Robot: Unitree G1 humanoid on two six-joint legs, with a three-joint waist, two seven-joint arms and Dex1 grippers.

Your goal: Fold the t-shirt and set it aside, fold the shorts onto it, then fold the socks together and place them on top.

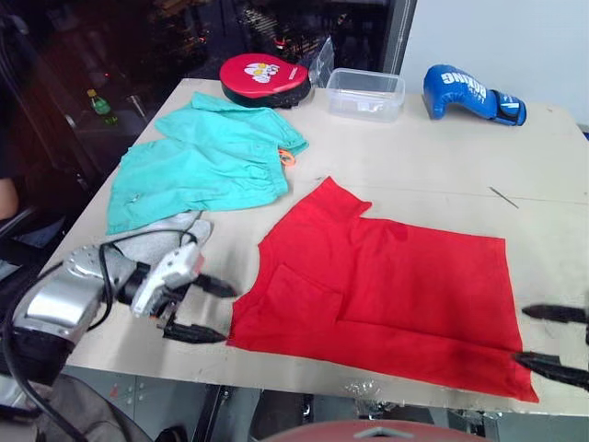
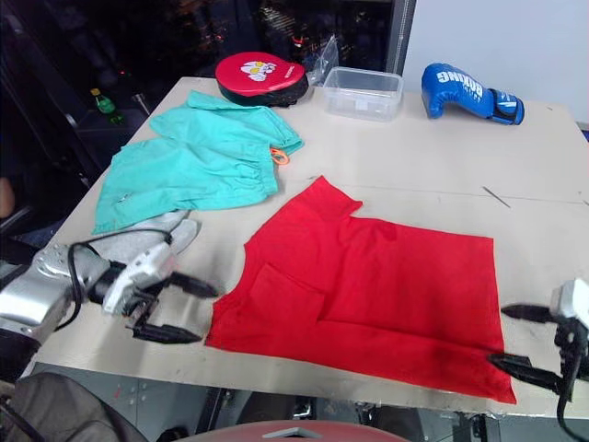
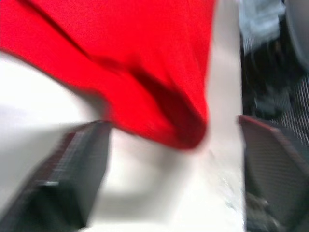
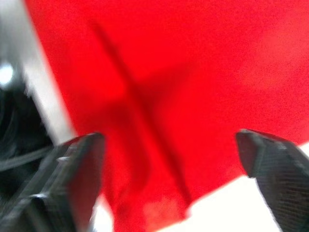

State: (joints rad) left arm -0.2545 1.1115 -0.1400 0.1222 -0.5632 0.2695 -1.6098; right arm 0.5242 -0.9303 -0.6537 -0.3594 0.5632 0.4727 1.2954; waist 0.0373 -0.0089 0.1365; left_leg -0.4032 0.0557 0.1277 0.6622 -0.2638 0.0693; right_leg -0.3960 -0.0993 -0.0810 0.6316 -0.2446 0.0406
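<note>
Red t-shirt (image 1: pixel 386 295) lies flat on the near side of the counter (image 1: pixel 442 175), its long side running left to right. Left pincer (image 1: pixel 213 311) waits wide open just beside its near left corner. Right pincer (image 1: pixel 552 341) waits wide open at its near right corner.

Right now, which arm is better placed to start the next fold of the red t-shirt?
Both, but the left slightly more. The left tool is open beside the t-shirt's near left corner, which sits between its fingers in the left wrist view. The right tool is open at the near right edge.
</note>
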